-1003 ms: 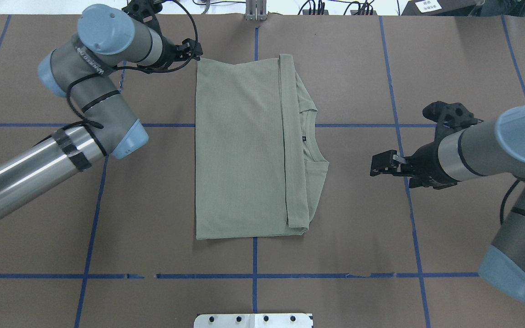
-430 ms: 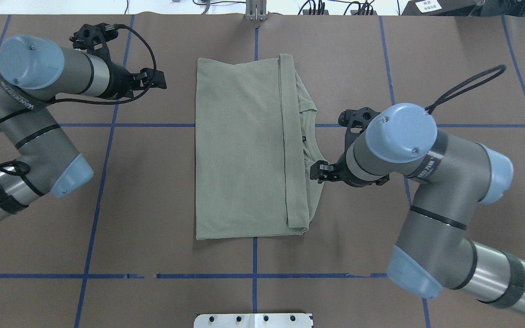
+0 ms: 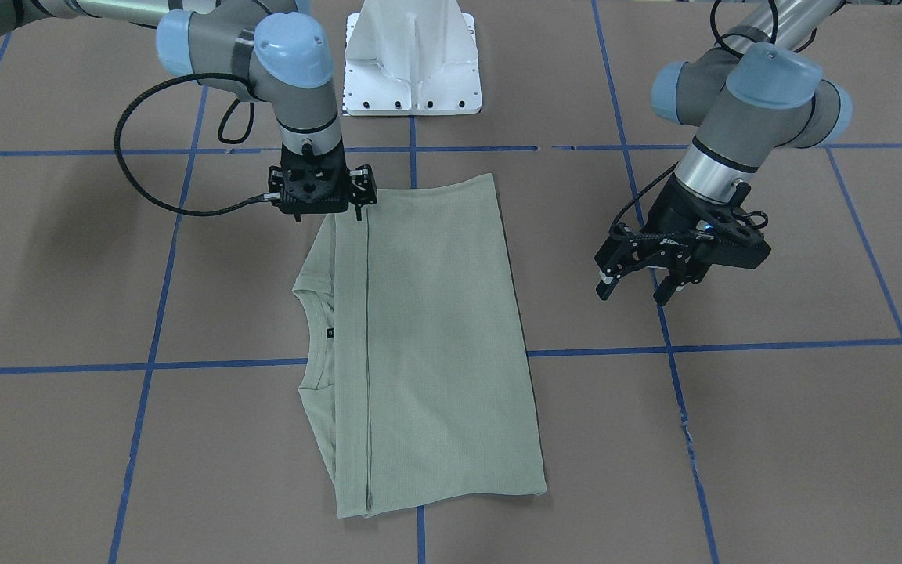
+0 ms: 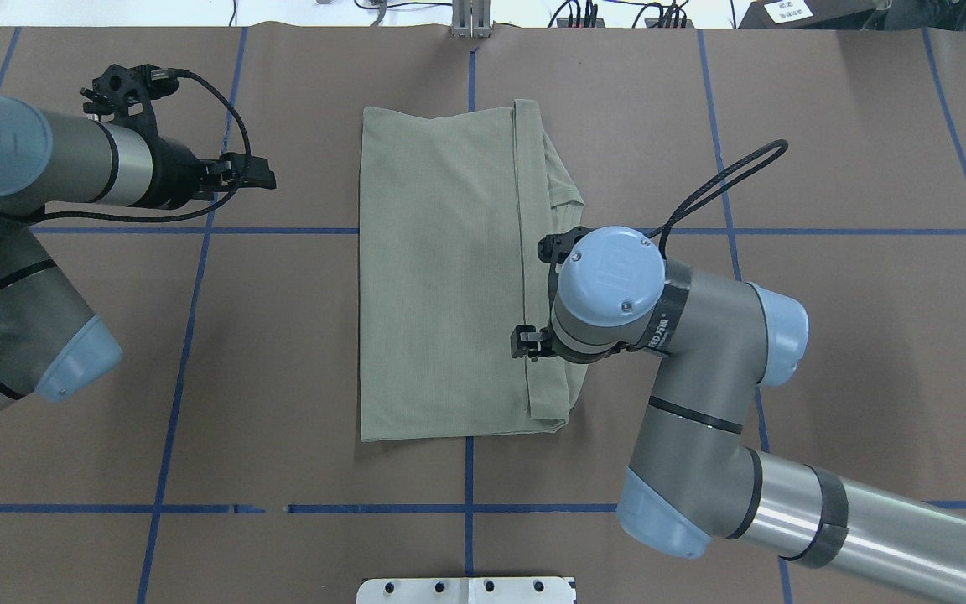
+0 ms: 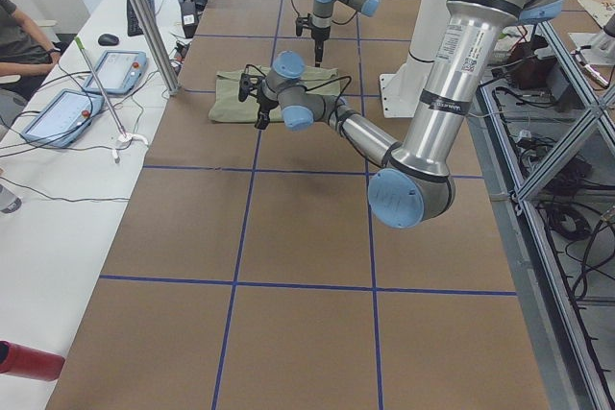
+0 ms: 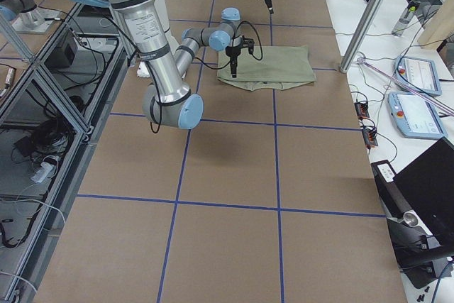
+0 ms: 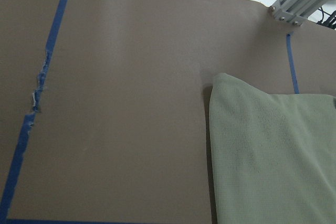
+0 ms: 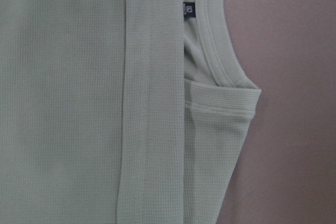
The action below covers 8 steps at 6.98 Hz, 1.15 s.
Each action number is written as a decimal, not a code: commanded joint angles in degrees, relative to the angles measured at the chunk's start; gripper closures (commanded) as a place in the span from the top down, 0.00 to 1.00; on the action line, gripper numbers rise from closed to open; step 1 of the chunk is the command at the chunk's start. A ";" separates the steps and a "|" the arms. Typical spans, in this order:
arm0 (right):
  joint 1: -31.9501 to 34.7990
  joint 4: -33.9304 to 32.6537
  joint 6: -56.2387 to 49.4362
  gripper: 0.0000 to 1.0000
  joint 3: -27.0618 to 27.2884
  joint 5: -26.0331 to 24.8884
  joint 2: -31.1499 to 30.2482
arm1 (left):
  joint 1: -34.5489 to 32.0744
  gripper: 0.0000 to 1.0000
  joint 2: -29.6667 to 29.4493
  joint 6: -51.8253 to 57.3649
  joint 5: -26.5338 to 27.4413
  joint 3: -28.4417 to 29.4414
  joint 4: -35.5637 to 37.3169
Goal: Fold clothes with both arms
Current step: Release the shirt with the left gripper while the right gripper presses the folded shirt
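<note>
**Right tool over folded shirt, left tool off to the side**

The shirt lies folded flat on the bench, directly under the right tool. That tool points down at the folded-over strip. The collar and neck label lie just beyond it, away from the robot base. Its fingers are apart, and they do not touch the cloth. The left tool hangs over bare bench with fingers apart, holding nothing. The shirt lies well apart from it, toward the right arm.

The right gripper pointed straight down, jaws apart (right wrist stacked directly above them); the left gripper tilted downward, jaws spread, left arm rising behind them.
</note>
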 commanded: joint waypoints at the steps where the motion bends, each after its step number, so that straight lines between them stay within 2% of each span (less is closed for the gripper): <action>1: -2.32 -4.46 -3.28 1.00 -3.47 -0.22 4.06 | 0.05 1.00 0.37 0.11 -0.04 -0.27 0.05; 2: -2.94 -4.48 -3.20 1.00 -6.18 -0.40 5.82 | 0.14 1.00 0.28 0.11 -0.04 -0.27 -0.03; 4: -3.04 -4.57 -3.55 1.00 -7.87 -0.05 5.84 | 0.31 1.00 0.28 0.11 -0.04 0.25 -0.12; 5: -3.04 -5.61 -5.72 1.00 -8.49 0.04 5.75 | 0.49 1.00 0.20 0.11 -0.04 0.17 -0.12; 6: -3.04 -9.36 -6.96 1.00 -8.06 0.12 6.79 | 0.58 1.00 0.20 0.02 -0.04 -0.01 -0.12; 8: -2.95 -10.28 -7.15 1.00 -7.97 0.48 6.63 | 0.58 1.00 0.20 -0.07 -0.04 0.43 -0.21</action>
